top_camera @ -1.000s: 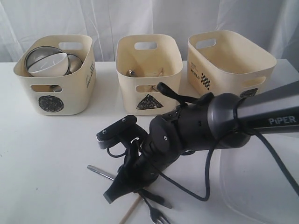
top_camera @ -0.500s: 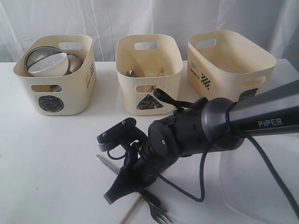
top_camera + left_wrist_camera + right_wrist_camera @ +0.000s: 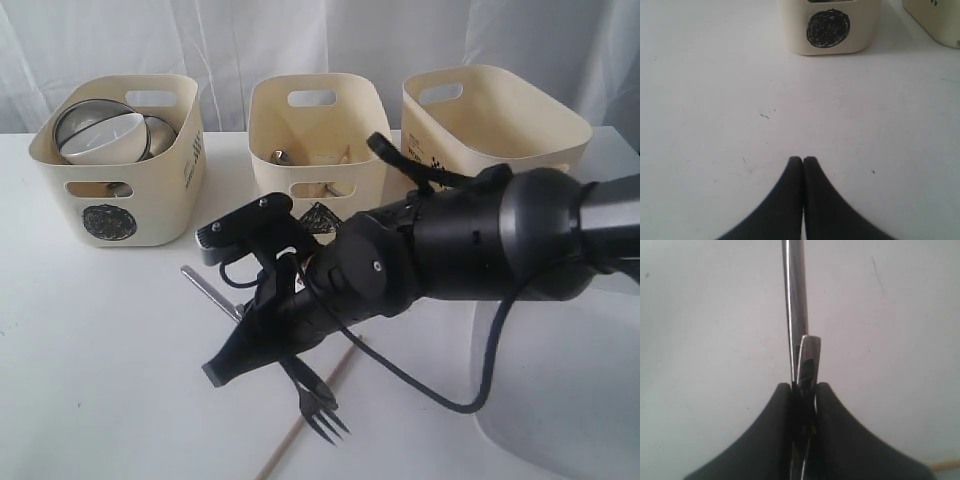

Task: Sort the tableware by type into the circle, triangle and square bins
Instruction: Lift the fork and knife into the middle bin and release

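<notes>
My right gripper (image 3: 222,368) (image 3: 803,386) is shut on two steel pieces at once, held above the table in front of the triangle bin (image 3: 318,140). One is a long knife (image 3: 205,290) (image 3: 792,300). The other is a fork (image 3: 320,412) (image 3: 809,352) with its tines hanging toward the front edge. A wooden chopstick (image 3: 305,425) lies on the table below them. The circle bin (image 3: 120,205) (image 3: 827,30) holds a steel bowl (image 3: 80,115), a white bowl (image 3: 105,140) and a steel mug (image 3: 162,130). My left gripper (image 3: 803,160) is shut and empty, low over bare table.
The square bin (image 3: 490,130) stands at the back right. A large white plate (image 3: 560,400) lies at the front right, under the right arm. Some cutlery lies inside the triangle bin. A white curtain hangs behind the bins.
My right gripper has risen and swung left toward the bins with the knife and fork in it. The chopstick stays on the table and shows more.
</notes>
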`<state>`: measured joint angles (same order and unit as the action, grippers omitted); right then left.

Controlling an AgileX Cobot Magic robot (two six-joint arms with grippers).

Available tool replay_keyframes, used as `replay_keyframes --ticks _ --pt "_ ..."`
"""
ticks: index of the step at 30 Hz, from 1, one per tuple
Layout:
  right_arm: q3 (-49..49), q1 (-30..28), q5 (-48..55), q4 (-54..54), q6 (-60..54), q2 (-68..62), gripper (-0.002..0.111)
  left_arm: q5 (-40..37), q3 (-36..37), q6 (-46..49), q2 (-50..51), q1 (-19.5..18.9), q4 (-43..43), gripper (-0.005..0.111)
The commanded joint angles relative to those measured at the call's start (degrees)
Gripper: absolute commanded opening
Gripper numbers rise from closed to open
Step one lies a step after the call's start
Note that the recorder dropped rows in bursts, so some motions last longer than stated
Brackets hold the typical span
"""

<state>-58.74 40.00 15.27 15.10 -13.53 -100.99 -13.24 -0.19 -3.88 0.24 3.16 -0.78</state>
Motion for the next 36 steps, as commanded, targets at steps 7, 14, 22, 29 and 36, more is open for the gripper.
replay_keyframes --ticks 7,14,22,29,36 --pt "0.0 0.0 -1.8 -1.2 0.0 -4.4 0.000 0.0 0.2 -0.1 -0.2 0.4 -0.6 0.000" --pt "-0.2 -0.1 -3.4 -1.2 0.2 1.0 0.000 0.0 0.2 -0.1 -0.2 0.4 -0.6 0.000" --pt "-5.4 -15.8 -12.3 -0.4 0.4 7.2 0.000 0.0 0.2 -0.1 -0.2 0.4 -0.6 0.000" --pt "-18.1 -21.8 -23.7 -0.3 -0.9 4.2 0.000 0.0 0.2 -0.1 -0.2 0.4 -0.6 0.000" --pt "-23.7 -21.8 -40.1 -1.3 -0.9 -8.8 0.000 0.0 0.2 -0.1 -0.2 0.4 -0.6 0.000"
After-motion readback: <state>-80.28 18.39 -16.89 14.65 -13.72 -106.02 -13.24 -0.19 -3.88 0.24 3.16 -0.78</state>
